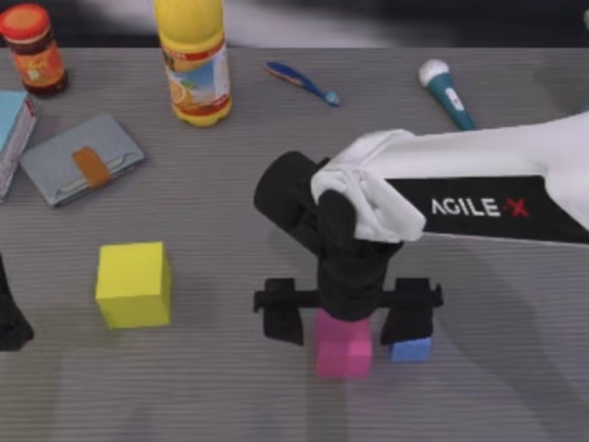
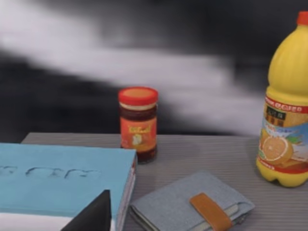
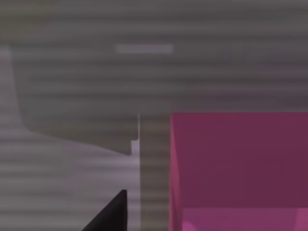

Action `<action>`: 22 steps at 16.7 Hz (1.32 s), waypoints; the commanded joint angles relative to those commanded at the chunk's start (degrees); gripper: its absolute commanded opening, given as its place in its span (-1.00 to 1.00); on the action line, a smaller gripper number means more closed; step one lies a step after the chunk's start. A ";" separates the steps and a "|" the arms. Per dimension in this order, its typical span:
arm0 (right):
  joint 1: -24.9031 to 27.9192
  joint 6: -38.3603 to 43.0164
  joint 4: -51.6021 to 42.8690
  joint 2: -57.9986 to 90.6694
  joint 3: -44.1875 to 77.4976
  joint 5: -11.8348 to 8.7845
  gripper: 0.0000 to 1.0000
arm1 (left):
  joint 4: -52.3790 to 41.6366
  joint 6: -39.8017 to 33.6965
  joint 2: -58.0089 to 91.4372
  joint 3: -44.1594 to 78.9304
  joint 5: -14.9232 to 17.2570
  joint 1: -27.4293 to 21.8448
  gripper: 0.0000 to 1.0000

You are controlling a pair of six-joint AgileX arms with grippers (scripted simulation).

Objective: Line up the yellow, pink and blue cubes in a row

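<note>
The right gripper [image 1: 348, 318] hangs wide open right over the pink cube [image 1: 343, 347], holding nothing. The blue cube [image 1: 410, 349] sits just beside the pink cube, and the yellow cube [image 1: 134, 284] sits well apart from it on the counter [image 1: 230, 387]. To do this well, the right gripper should go straight down and not bump the blue cube.

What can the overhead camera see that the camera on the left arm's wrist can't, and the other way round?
Only the top view shows the three matte cubes: the large yellow cube, the magenta-pink cube and the small light blue cube. It also shows the right gripper, open over the pink cube, a blue toothbrush and a teal microphone.

Only the left wrist view shows the dark, blurred background beyond the table's far edge.

Both show the red-lidded jar, yellow juice bottle, grey wallet and light blue book.
</note>
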 joint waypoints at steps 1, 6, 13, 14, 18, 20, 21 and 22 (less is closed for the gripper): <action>0.00 0.00 0.00 0.00 0.00 0.00 1.00 | 0.00 0.00 0.00 0.00 0.00 0.00 1.00; -0.12 0.00 -0.01 -0.05 0.01 0.00 1.00 | 0.00 0.00 0.00 0.00 0.00 0.00 1.00; 0.36 0.12 -11.19 -3.90 6.56 -0.08 1.00 | 0.00 0.00 0.00 0.00 0.00 0.00 1.00; 0.45 0.06 -12.69 -4.65 7.58 -0.07 1.00 | 0.00 0.00 0.00 0.00 0.00 0.00 1.00; 0.50 -0.02 -13.84 -5.43 8.47 -0.05 1.00 | 0.00 0.00 0.00 0.00 0.00 0.00 1.00; 0.21 -0.01 -13.69 -5.21 8.34 -0.05 1.00 | -0.01 -0.01 0.01 0.01 0.00 0.00 1.00; 0.02 -0.32 -13.36 -5.76 7.96 0.08 1.00 | -0.32 -0.13 0.46 0.45 0.02 -0.12 1.00; -0.37 -0.93 -12.69 -6.89 7.18 0.34 1.00 | -0.94 -0.37 1.36 1.32 0.05 -0.34 1.00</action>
